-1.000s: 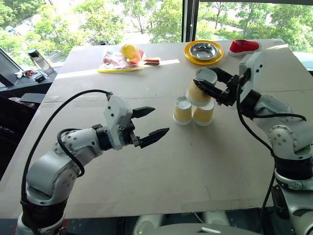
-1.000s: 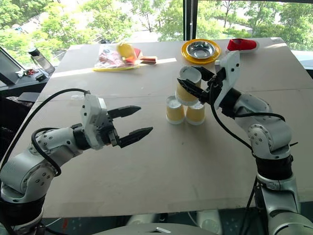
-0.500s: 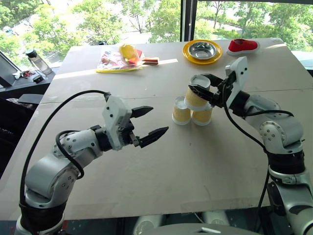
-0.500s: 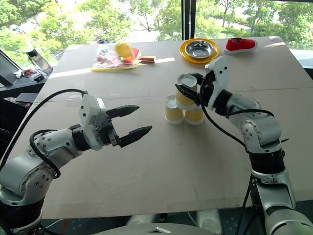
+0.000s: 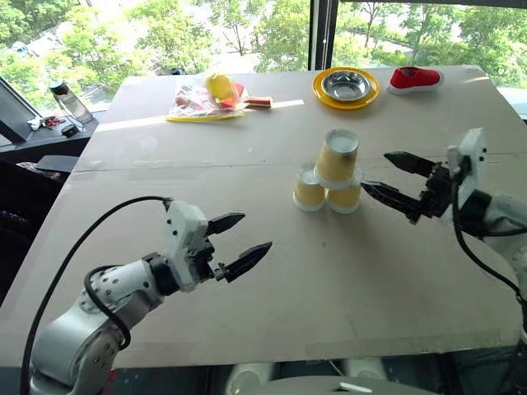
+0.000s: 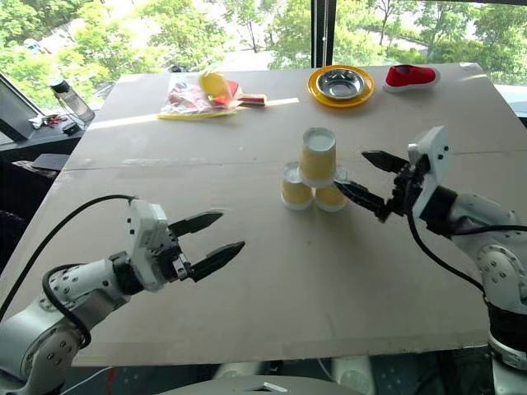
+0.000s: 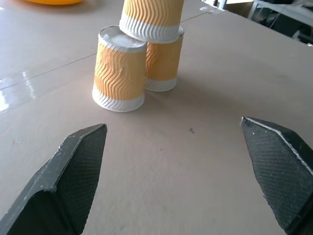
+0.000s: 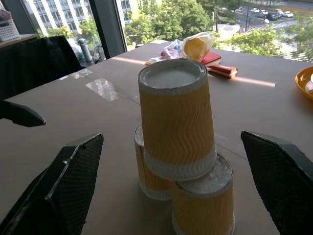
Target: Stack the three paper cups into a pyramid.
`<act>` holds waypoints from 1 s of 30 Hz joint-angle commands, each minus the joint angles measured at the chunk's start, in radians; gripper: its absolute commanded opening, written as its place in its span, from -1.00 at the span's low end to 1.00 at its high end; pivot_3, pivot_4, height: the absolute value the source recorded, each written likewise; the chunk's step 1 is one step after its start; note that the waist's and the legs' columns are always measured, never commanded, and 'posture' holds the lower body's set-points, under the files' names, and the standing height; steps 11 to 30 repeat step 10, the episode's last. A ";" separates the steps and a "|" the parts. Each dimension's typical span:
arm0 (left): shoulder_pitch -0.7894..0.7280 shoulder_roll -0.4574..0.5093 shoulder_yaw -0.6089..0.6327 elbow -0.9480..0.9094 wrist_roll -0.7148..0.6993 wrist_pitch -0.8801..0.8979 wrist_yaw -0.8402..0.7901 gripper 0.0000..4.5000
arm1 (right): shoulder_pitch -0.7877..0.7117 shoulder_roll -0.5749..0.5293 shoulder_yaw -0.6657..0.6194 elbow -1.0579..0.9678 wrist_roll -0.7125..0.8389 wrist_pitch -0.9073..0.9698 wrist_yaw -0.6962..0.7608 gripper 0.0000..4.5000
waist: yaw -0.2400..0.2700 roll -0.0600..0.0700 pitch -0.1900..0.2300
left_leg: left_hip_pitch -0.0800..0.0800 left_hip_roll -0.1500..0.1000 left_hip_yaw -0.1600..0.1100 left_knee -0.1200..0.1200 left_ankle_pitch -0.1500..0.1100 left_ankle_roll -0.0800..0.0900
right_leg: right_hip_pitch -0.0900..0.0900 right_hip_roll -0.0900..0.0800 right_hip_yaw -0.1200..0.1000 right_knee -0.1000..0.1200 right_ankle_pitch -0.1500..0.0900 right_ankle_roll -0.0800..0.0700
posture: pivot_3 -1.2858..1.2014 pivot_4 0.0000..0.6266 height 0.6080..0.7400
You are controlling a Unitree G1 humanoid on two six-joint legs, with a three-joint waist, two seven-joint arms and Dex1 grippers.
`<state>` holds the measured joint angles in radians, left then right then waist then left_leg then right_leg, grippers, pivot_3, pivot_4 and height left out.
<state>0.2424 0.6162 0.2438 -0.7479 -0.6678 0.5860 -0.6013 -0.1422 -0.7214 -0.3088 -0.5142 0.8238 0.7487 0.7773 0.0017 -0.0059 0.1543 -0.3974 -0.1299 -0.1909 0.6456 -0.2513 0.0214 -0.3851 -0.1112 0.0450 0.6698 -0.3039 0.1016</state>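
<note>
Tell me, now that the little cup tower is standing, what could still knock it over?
The top cup sits upside down across the two bottom cups, seemingly more on one, so a jolt to the table might tip it. The open right gripper hangs close beside the stack; a stray swing could clip it. The left gripper is farther away, so less of a worry.

Place: looking like an office or lab test room, several floors up.
Window point(image 5: 247, 25): running full-height past the far edge, showing treetops, buildings and a street below.
Table point(image 5: 247, 329): spanning wide as bare taped board.
Side desk point(image 5: 33, 136): holding small gear and a bottle point(image 5: 64, 100) off the far left corner.
</note>
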 commanded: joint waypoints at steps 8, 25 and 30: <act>0.176 -0.109 -0.174 0.235 0.339 -0.357 0.005 1.00 | 0.237 0.181 0.072 0.446 -0.323 -0.703 0.272 0.99 | -0.001 -0.001 0.000 | 0.008 0.001 0.004 0.000 -0.003 0.004 | 0.008 0.004 0.002 -0.006 0.003 -0.004 | 0.03 -0.52 0.88; 0.153 -0.116 -0.180 0.271 0.366 -0.385 0.009 1.00 | 0.227 0.188 0.085 0.512 -0.355 -0.760 0.294 0.99 | -0.001 0.001 0.000 | 0.008 0.001 0.004 0.001 -0.002 0.004 | 0.008 0.004 0.002 -0.006 0.003 -0.003 | 0.03 -0.52 0.88; 0.153 -0.116 -0.180 0.271 0.366 -0.385 0.009 1.00 | 0.227 0.188 0.085 0.512 -0.355 -0.760 0.294 0.99 | -0.001 0.001 0.000 | 0.008 0.001 0.004 0.001 -0.002 0.004 | 0.008 0.004 0.002 -0.006 0.003 -0.003 | 0.03 -0.52 0.88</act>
